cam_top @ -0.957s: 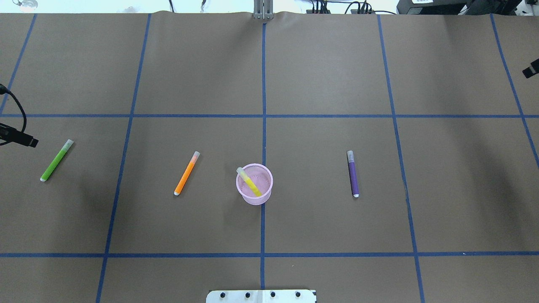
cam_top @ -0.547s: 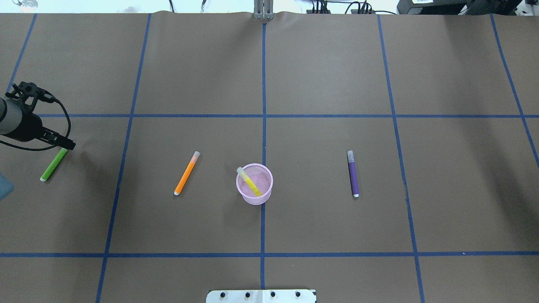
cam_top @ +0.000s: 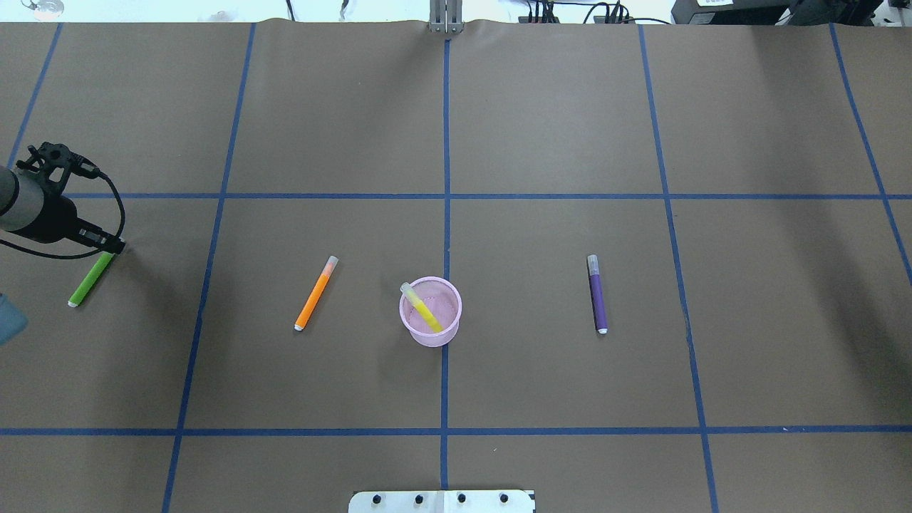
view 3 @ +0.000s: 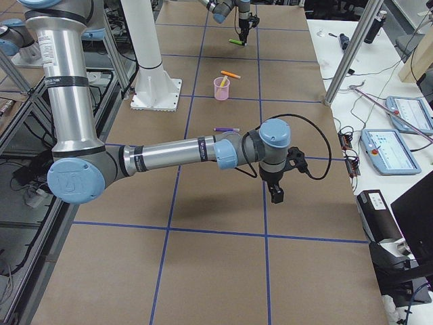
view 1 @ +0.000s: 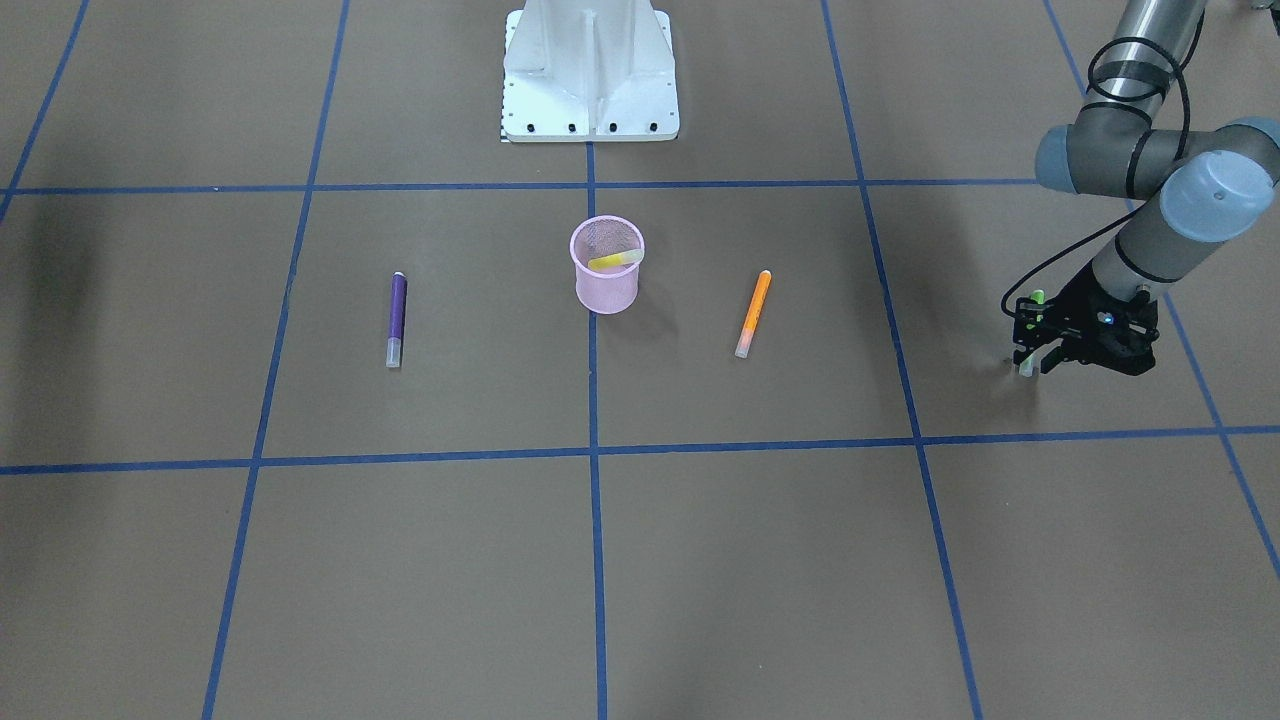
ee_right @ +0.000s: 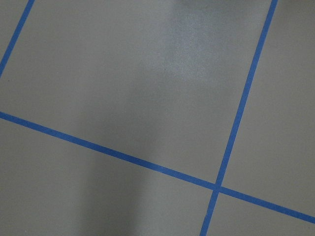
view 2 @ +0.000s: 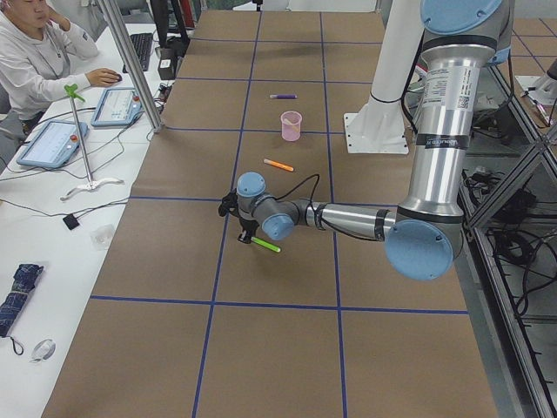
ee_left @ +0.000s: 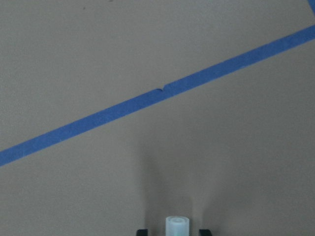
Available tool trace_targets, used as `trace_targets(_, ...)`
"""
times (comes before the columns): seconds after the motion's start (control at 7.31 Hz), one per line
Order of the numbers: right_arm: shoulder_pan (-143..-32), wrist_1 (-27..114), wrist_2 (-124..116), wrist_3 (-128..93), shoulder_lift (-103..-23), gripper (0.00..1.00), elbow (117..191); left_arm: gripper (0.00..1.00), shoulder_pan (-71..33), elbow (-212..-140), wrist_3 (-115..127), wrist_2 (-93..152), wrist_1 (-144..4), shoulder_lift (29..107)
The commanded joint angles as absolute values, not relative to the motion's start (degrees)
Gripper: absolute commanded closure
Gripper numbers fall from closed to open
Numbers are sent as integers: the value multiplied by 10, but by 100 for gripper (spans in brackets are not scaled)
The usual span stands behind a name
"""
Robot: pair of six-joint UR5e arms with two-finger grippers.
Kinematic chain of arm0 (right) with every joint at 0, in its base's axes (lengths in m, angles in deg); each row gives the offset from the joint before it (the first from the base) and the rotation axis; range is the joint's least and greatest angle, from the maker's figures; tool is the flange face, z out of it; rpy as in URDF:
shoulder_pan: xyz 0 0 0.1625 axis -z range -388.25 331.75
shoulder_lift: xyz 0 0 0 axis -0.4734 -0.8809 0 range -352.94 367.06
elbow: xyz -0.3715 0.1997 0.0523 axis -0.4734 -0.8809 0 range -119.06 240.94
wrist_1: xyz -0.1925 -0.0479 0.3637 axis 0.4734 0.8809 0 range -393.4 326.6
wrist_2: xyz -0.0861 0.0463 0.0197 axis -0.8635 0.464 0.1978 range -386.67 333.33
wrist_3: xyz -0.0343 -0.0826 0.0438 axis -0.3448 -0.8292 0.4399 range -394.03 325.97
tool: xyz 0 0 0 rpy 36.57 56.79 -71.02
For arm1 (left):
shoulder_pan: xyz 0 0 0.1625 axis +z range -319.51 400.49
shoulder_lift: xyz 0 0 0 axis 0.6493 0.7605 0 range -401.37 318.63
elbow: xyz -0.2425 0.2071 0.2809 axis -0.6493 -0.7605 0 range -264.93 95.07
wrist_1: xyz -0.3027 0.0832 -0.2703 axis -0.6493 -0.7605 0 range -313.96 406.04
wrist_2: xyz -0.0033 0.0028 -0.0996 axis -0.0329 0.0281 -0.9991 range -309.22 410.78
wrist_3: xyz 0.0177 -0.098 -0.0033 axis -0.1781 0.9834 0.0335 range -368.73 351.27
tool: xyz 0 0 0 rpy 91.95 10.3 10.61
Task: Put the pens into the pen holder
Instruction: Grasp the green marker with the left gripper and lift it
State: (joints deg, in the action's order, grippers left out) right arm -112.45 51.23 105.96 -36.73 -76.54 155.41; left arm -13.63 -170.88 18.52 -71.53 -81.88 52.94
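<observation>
The pink mesh pen holder (cam_top: 428,340) stands mid-table with the yellow pen (cam_top: 424,309) leaning inside it. The orange pen (cam_top: 315,293) lies to its left and the purple pen (cam_top: 597,293) to its right. The green pen (cam_top: 89,281) lies at the far left. My left gripper (cam_top: 114,247) is low over the green pen's cap end. In the left wrist view the pale cap (ee_left: 176,225) sits between the two fingertips with gaps on both sides, and the gripper (ee_left: 173,231) is closing. My right gripper (view 3: 276,195) shows only in the exterior right view; I cannot tell its state.
The robot's white base plate (cam_top: 442,501) sits at the near table edge. A metal post (cam_top: 445,18) stands at the far edge. Blue tape lines cross the brown table. An operator's side table with tablets (view 2: 52,144) runs along the far side.
My left arm has come in from the left edge and its gripper now covers the green pen's cap end. The bit of the right arm at the right edge has left the overhead view.
</observation>
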Motion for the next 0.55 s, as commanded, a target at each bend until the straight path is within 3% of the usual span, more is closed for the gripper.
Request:
trace_targets(0.0, -1125, 512, 1060, -368, -767, 0, 1554, 66, -136, -1713, 185, -715, -824, 525)
trace_targets(0.41, -1125, 512, 1059, -365, -770, 0, 1554, 66, -134, -1713, 185, -715, -825, 518)
